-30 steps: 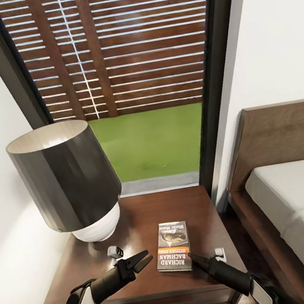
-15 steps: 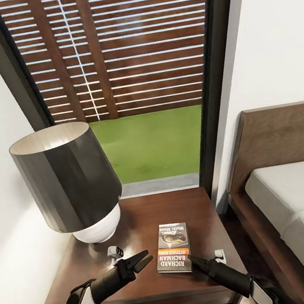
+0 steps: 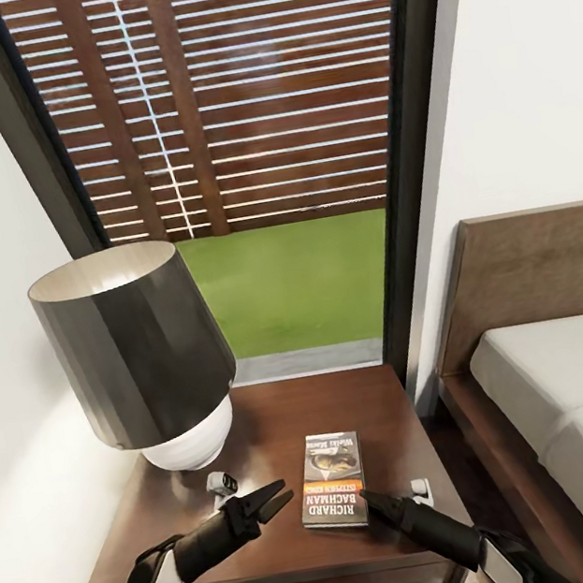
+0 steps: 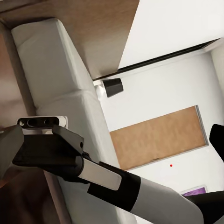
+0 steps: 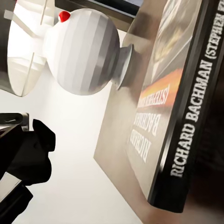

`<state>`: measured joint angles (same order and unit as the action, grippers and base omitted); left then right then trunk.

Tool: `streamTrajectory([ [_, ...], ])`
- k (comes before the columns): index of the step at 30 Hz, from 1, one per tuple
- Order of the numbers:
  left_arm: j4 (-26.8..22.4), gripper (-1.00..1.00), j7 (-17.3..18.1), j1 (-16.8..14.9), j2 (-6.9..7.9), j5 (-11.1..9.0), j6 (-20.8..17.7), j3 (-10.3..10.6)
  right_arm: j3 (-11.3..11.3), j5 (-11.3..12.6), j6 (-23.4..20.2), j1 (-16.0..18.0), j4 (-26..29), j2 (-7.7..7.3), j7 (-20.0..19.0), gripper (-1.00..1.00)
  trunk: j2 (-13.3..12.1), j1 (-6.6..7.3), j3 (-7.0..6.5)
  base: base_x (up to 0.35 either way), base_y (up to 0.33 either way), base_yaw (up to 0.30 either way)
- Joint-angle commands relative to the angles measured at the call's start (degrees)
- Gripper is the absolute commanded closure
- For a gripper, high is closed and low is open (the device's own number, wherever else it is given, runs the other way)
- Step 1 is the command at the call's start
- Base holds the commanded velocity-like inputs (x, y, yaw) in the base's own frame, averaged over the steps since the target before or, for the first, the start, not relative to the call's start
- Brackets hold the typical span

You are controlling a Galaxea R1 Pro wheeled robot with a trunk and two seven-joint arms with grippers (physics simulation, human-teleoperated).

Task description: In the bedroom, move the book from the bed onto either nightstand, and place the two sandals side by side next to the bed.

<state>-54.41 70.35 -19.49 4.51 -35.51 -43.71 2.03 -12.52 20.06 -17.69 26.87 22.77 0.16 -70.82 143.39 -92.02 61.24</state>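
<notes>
The book [image 3: 332, 479] lies flat on the dark brown nightstand [image 3: 257, 425], cover up, orange band across it. My right gripper [image 3: 372, 499] points at its near right corner. In the right wrist view the book [image 5: 161, 116] looms very close, its spine reading "Richard Bachman", with my black left gripper at the left edge. My left gripper [image 3: 272, 499] hovers open just left of the book, nothing between its fingers. The bed [image 3: 575, 396] with its pale mattress stands to the right. The sandals are out of view.
A lamp [image 3: 136, 355] with a big grey shade and white base [image 5: 84, 51] fills the nightstand's left rear. Two small white cameras [image 3: 219, 482] [image 3: 419, 488] sit on the grippers. A tall window [image 3: 241, 101] is behind, and the brown headboard [image 3: 545, 273] to the right.
The whole picture has slid a little, so the camera moved. The book stays put on the nightstand, and both grippers keep their places beside it.
</notes>
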Motion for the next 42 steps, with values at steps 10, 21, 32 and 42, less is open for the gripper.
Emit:
streamTrajectory([
  [10, 0.0, -1.00, 0.0, 0.0, 0.06, -0.4, -0.5, 0.2, -0.1, 0.2, -0.6, 0.0, 0.0, 0.02, -0.1, -1.00, -0.1, 0.19, -1.50, 0.000, 0.000, 0.000],
  [21, 0.0, -1.00, 0.0, 0.0, 0.06, -0.4, -0.5, 0.1, -0.1, 0.2, -0.6, 0.0, 0.0, 0.02, -0.2, -1.00, -0.1, 0.27, -2.17, 0.000, 0.000, 0.000],
  [32, 0.0, -1.00, 0.0, 0.0, 0.06, -0.4, -0.5, 0.2, -0.1, 0.2, -0.6, 0.0, 0.0, 0.02, -0.2, -1.00, -0.1, 0.27, -2.17, -0.091, 0.000, 0.000],
  [42, 0.0, -1.00, 0.0, 0.0, 0.06, -0.4, -0.5, 0.1, -0.1, 0.2, -0.5, 0.0, 0.0, 0.02, -0.2, -1.00, -0.1, 0.27, -2.17, -0.321, 0.000, 0.000],
])
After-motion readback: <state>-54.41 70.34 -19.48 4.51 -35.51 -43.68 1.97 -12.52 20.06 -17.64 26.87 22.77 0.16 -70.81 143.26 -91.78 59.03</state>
